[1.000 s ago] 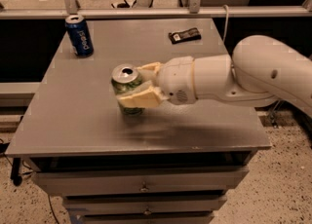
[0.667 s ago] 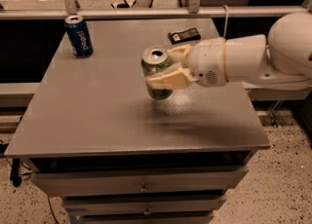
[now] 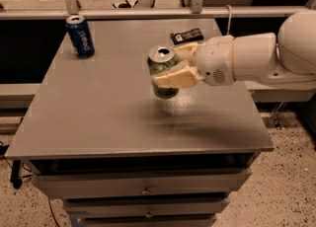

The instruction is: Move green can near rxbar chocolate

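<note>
Camera view, gripper: your gripper (image 3: 170, 68) hangs over the table (image 3: 98, 112), a little right of its middle. It is clenched round the green can (image 3: 165, 92), with one finger (image 3: 175, 78) across the can's front.
Camera view, green can: it is upright with its silver top showing. It looks lifted clear of the table, with a soft shadow under it, though I cannot be sure of the gap.
Camera view, rxbar: the rxbar (image 3: 186, 36) lies flat near the table's back edge. It is behind the green can, slightly to the right, and apart from it.
Camera view, Pepsi can: the Pepsi can (image 3: 80, 36) stands upright at the back left corner, well apart from the rest.
Camera view, arm: the arm (image 3: 256, 58) reaches in from the right, over the table's right side.
Just changed: a second ago you held the green can further left and nearer the front. You have since carried it rightward and toward the back. Most of that travel came early, and there has been little since.
What that means: the grasp has held through the carry, and the gap to the rxbar has shrunk. The green can is not yet set down.
Left to do: as I judge it, move a short way further toward the rxbar. Then lower the can upright just beside the bar and release.
Risk: you could set the can down on the bar or nudge it, so keep the can to the bar's near side.
</note>
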Robot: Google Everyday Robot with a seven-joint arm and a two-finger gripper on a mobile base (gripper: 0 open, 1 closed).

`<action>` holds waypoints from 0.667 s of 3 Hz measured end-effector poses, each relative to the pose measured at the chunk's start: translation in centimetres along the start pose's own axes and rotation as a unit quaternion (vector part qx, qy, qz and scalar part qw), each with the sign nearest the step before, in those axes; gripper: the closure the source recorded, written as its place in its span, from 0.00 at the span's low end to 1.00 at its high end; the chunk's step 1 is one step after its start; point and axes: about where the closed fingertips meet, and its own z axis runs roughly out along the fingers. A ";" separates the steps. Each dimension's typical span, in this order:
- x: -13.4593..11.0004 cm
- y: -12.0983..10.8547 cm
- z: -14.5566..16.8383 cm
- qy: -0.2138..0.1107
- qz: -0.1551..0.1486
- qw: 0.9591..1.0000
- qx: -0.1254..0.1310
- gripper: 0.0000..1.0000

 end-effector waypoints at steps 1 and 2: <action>1.4 -3.2 -0.9 -0.006 0.007 0.999 0.041 1.00; 4.4 -9.9 -2.1 -0.009 0.018 0.995 0.097 1.00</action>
